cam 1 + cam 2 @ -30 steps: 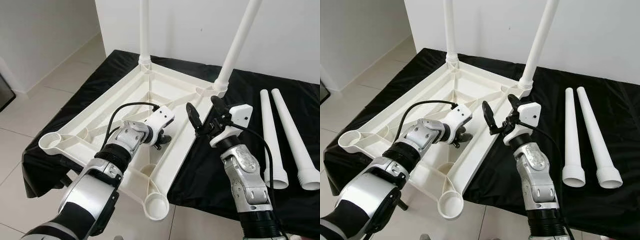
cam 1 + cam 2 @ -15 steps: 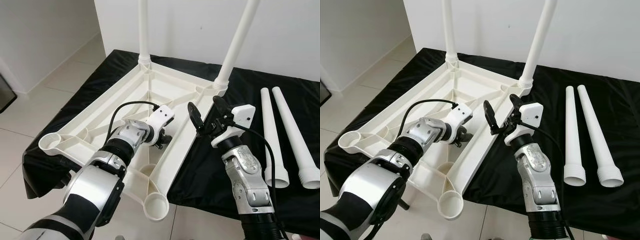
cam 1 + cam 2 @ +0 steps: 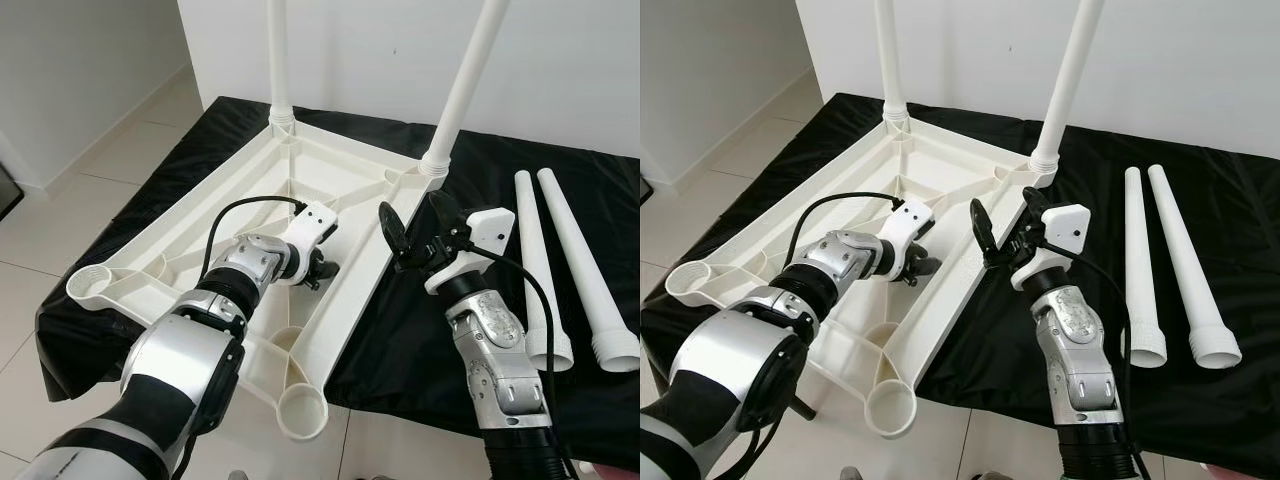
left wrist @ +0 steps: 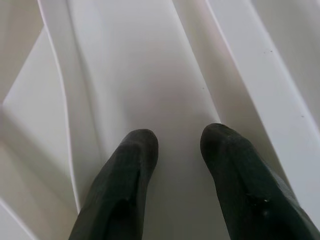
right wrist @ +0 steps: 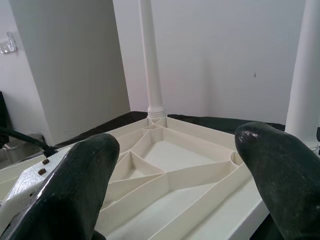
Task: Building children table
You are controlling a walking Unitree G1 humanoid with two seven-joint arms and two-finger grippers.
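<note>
A white children's table top [image 3: 200, 215] lies upside down on a black cloth. Two white legs [image 3: 277, 60] [image 3: 465, 80] stand upright in its far corner sockets. Two loose legs [image 3: 535, 260] [image 3: 580, 270] lie side by side on the cloth to the right. My left gripper [image 3: 320, 268] reaches into the ribbed underside, open by a narrow gap, its fingertips [image 4: 135, 150] against the white plastic. My right gripper [image 3: 415, 226] hovers wide open above the table top's right rim, holding nothing. Past its fingers stands the far left leg [image 5: 151, 60].
Two near corner sockets [image 3: 92, 285] [image 3: 303, 410] are hollow and overhang the cloth's front edge. The black cloth [image 3: 420, 340] covers a low platform against a white wall. Pale tiled floor [image 3: 60, 230] stretches to the left.
The view has shifted slightly. My left arm has stretched a little further into the underside. My right gripper has edged slightly to the right, still open.
</note>
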